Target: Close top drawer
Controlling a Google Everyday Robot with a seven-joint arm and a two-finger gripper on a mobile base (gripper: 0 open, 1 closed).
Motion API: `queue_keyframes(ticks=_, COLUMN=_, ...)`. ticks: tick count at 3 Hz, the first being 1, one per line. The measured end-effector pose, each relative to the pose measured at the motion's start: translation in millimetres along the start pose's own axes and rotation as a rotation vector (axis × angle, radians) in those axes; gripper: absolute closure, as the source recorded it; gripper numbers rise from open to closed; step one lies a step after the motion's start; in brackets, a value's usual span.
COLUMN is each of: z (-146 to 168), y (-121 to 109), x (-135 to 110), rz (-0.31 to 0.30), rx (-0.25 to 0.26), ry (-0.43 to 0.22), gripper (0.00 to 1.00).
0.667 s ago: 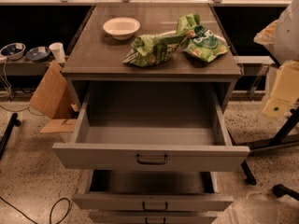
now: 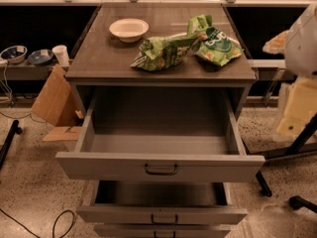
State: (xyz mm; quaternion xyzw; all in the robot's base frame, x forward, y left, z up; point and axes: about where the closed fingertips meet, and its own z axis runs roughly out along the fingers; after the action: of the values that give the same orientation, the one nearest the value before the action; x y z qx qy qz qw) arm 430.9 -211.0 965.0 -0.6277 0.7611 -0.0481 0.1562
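The top drawer [image 2: 99, 166] of the grey cabinet [image 2: 104, 63] stands pulled far out toward the near side, with its deep box showing nothing inside. Its tall plain front carries a wide dark bail handle [image 2: 161, 170] at centre. Just below, the 2nd drawer [image 2: 198, 215] is also out, but less far, so the top drawer's front overhangs it. A 3rd drawer front [image 2: 124, 230] shows at the bottom edge.

On the cabinet top, far-left of centre, sits a shallow cream bowl [image 2: 129, 29]. To its right lie two green snack bags: a crumpled one [image 2: 161, 52] near the middle & a flatter one [image 2: 218, 44] at the right, the two touching.

The gripper [image 2: 296, 108] is at the right edge of the view (a pale, blurred shape below the white arm [image 2: 303, 33]), well to the right of the cabinet and apart from the drawer. It is fully open, and it holds nothing that can be made out.

Left of the cabinet, a piece of brown cardboard [image 2: 52, 100] leans against its side. On a low shelf behind it stand a white cup [image 2: 61, 55] & two dark bowls [image 2: 13, 53] [image 2: 39, 57]. A black cable [image 2: 59, 222] loops on the speckled floor [image 2: 34, 182] at near left. Black stand legs [image 2: 297, 148] cross the floor at right.
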Motion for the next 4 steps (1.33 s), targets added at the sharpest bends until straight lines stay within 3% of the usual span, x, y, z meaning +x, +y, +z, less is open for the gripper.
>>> queue_keyframes(ticks=2, z=53, y=63, x=-6, rz=-0.32, rx=0.033, ry=0.034, gripper=0.0)
queue_keyframes(ticks=3, z=96, y=97, x=-6, rz=-0.531, rx=-0.043, ry=0.077, gripper=0.0)
queue_keyframes(ticks=4, z=140, y=129, x=-5, rz=-0.701, rx=-0.137, ry=0.148, gripper=0.0)
